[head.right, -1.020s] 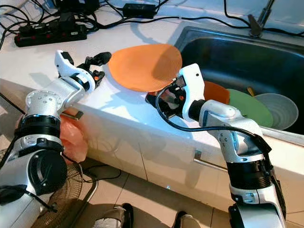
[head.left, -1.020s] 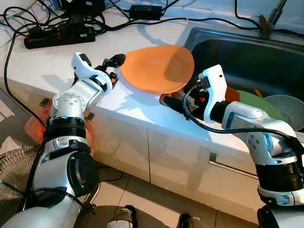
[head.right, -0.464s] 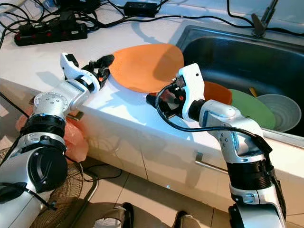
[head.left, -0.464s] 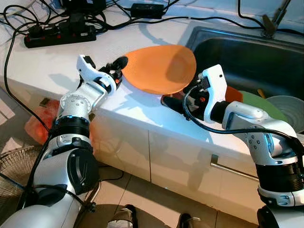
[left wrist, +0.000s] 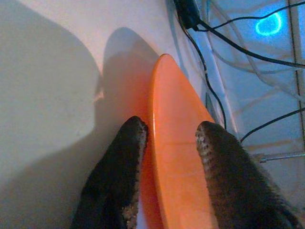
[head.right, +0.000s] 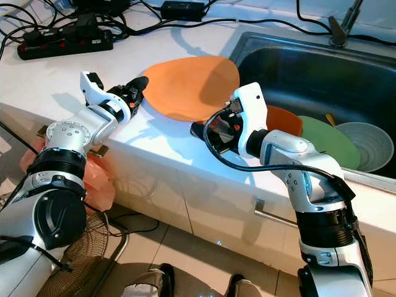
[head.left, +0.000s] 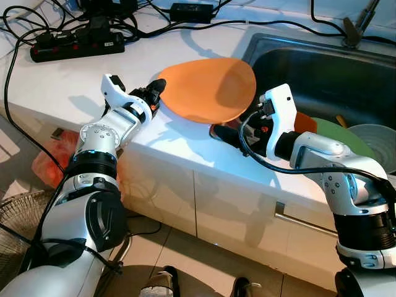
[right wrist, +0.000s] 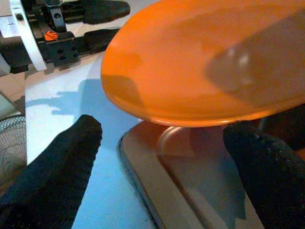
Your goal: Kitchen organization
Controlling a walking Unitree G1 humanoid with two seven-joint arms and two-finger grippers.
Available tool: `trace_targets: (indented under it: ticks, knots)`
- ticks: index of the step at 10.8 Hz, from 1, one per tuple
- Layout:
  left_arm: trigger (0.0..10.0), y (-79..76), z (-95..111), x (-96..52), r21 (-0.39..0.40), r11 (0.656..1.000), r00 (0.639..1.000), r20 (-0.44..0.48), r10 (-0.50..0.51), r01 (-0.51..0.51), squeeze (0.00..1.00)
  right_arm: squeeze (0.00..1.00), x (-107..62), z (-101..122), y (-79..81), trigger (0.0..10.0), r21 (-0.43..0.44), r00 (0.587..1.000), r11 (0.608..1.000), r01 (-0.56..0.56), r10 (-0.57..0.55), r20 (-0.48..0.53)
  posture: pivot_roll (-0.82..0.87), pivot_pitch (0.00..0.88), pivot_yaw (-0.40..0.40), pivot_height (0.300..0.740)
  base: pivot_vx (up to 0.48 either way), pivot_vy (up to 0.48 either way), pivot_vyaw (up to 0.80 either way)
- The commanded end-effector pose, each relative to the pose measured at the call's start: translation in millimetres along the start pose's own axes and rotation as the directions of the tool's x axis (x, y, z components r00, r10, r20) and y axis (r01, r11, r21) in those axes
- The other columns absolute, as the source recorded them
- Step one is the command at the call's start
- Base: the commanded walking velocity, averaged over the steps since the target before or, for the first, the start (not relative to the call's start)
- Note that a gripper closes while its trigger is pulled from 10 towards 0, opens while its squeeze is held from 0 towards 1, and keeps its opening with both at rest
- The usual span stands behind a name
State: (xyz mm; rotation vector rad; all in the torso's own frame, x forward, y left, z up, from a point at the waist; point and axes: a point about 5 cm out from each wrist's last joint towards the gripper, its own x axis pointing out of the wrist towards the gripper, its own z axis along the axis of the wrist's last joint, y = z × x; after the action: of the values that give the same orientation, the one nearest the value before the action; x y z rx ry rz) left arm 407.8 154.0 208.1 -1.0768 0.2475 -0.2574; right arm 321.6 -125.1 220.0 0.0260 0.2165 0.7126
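A large orange plate (head.left: 207,86) rests tilted above the white counter (head.left: 68,86), just left of the sink (head.left: 260,44). My left gripper (head.left: 156,93) is at the plate's left rim. In the left wrist view its two black fingers (left wrist: 131,143) sit on either side of the rim (left wrist: 171,157), still open. My right gripper (head.left: 232,129) lies low under the plate's near right edge. Its fingers (right wrist: 81,143) stand wide apart and open, with the plate's underside (right wrist: 200,62) above them.
In the sink lie an orange bowl (head.left: 303,121), a green plate (head.left: 337,133) and a grey bowl (head.left: 374,142). A power strip (head.left: 77,46) and cables cross the counter's back. On the floor sit an orange bag (head.left: 49,166), a wire fan (head.left: 15,229) and a person's feet (head.left: 159,284).
My left arm has reached further right, and its fingers now straddle the plate's left rim instead of standing just short of it. The plate and right arm have barely moved.
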Motion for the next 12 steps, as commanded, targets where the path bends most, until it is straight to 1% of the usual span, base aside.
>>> trace_targets:
  ticks: [1, 6, 8, 10, 12]
  knots:
    - [0.0, 34.5, -33.8, -3.2, -0.019, 0.990, 0.981, -0.136, 0.139, -0.142, 0.00, 0.00, -1.4, -0.2, 1.4, 10.0, 0.003, 1.000, 1.000, -0.003, 0.003, -0.001, 0.01, 0.218, 0.061, 0.740, 0.000, 0.000, 0.00]
    - [0.0, 36.8, -32.3, -3.4, -0.022, 0.990, 0.982, -0.125, 0.139, -0.143, 0.00, 0.00, -1.3, -0.4, 1.8, 10.0, 0.002, 1.000, 1.000, -0.005, 0.005, 0.000, 0.01, 0.217, 0.062, 0.740, 0.000, 0.000, 0.00]
    - [0.0, 35.2, -26.2, -3.5, -0.028, 0.994, 0.991, -0.078, 0.106, -0.108, 0.00, 0.00, -1.2, -0.5, 1.3, 10.0, 0.001, 1.000, 1.000, -0.003, 0.003, -0.002, 0.01, 0.216, 0.058, 0.740, 0.000, 0.000, 0.00]
    - [0.0, 37.2, -23.6, -5.4, -0.037, 0.996, 0.995, -0.060, 0.083, -0.085, 0.00, 0.00, -0.7, -0.6, 0.3, 10.0, -0.002, 1.000, 1.000, -0.002, 0.002, -0.003, 0.01, 0.213, 0.055, 0.740, 0.000, 0.000, 0.00]
    - [0.0, 40.3, -23.9, -6.4, -0.036, 0.995, 0.995, -0.054, 0.089, -0.091, 0.00, 0.00, -0.5, -0.6, -0.6, 10.0, -0.004, 1.000, 1.000, 0.000, 0.000, -0.004, 0.01, 0.211, 0.054, 0.740, 0.000, 0.000, 0.00]
